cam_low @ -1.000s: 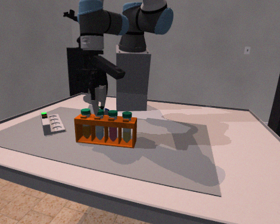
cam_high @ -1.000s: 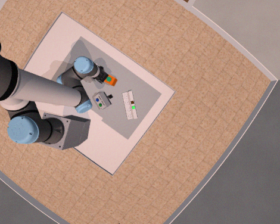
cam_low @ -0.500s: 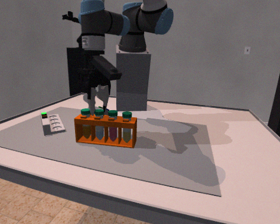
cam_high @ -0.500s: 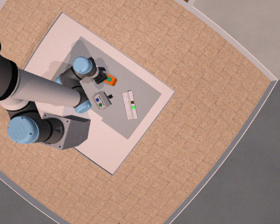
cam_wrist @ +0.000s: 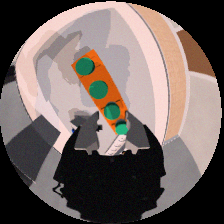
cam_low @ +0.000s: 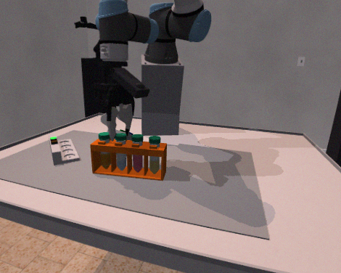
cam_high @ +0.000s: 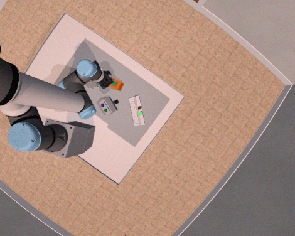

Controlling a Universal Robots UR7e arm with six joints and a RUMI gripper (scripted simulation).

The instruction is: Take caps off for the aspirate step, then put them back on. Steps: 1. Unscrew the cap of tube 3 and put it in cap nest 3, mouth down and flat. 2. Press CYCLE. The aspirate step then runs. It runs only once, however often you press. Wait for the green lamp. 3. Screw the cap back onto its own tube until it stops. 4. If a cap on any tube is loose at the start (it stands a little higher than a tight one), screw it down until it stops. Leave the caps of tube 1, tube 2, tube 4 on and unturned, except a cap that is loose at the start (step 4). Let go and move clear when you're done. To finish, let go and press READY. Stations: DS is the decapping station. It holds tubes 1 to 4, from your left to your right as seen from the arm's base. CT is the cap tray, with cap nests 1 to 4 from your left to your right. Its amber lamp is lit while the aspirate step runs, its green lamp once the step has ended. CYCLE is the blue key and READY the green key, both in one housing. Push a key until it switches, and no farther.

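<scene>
The orange decapping rack holds four tubes, each with a green cap on. My gripper reaches straight down over the cap of tube 3, second from the left in the exterior view. Its fingers stand on either side of that cap, a little apart from it, so it is open. The white cap tray shows no cap in its nests. Its green lamp is lit. In the wrist view the row of caps runs up and left from the fingertips.
The grey key housing with the blue key and the green key stands between the arm's base and the cap tray. It is hidden in the exterior view. The arm's pedestal rises behind the rack.
</scene>
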